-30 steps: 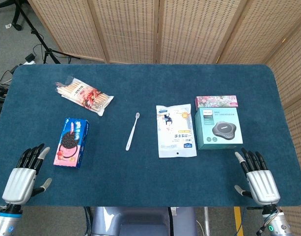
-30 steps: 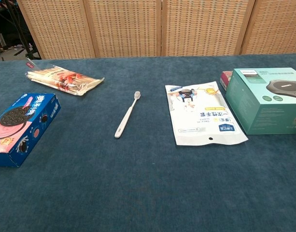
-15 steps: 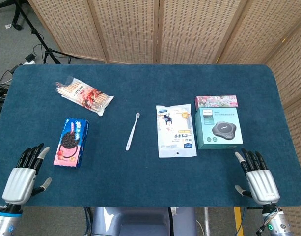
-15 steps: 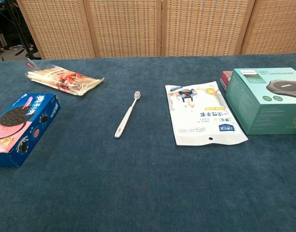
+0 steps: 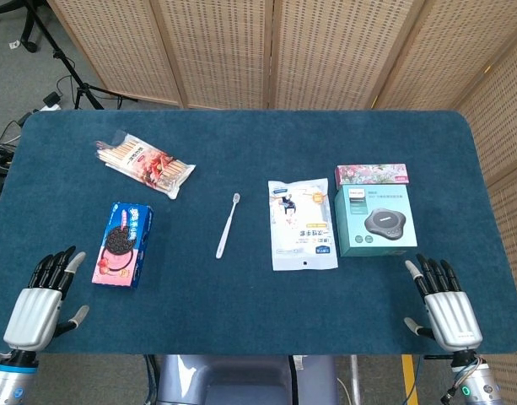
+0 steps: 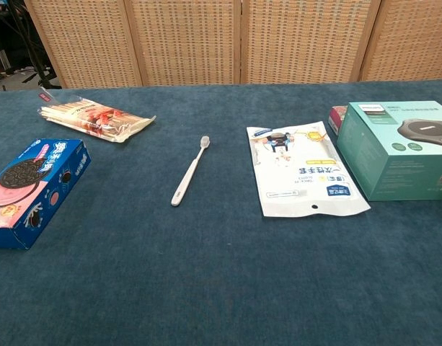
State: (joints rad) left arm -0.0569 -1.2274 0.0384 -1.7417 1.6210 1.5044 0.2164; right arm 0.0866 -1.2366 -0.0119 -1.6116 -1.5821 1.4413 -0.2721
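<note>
While both hands lay flat at the near edge of the blue counter [image 5: 258, 135] in the head view, nothing was in either of them. The left hand [image 5: 39, 305] rested with its fingers spread and its dark fingertips pointing at the cookie box [image 5: 123, 245], which lay just beyond them, near but apart. The right hand [image 5: 448, 310] lay the same way, spread and empty, its fingertips a little short of the teal box [image 5: 375, 220]. That box sat flat, touching a pink box [image 5: 373, 174] behind it and a white pouch [image 5: 302, 224] on its left, probably set side by side to keep each within easy reach. A toothbrush [image 5: 228, 225] lay alone mid-counter, well apart from both hands, and a chopstick pack [image 5: 145, 164] lay at the far left. From the chest view neither hand showed; the cookie box [image 6: 29, 189], the toothbrush [image 6: 189, 171], the pouch [image 6: 300, 169] and the teal box [image 6: 401, 148] all lay flat and separate, labels upward, seemingly laid out so each could be taken singly.
</note>
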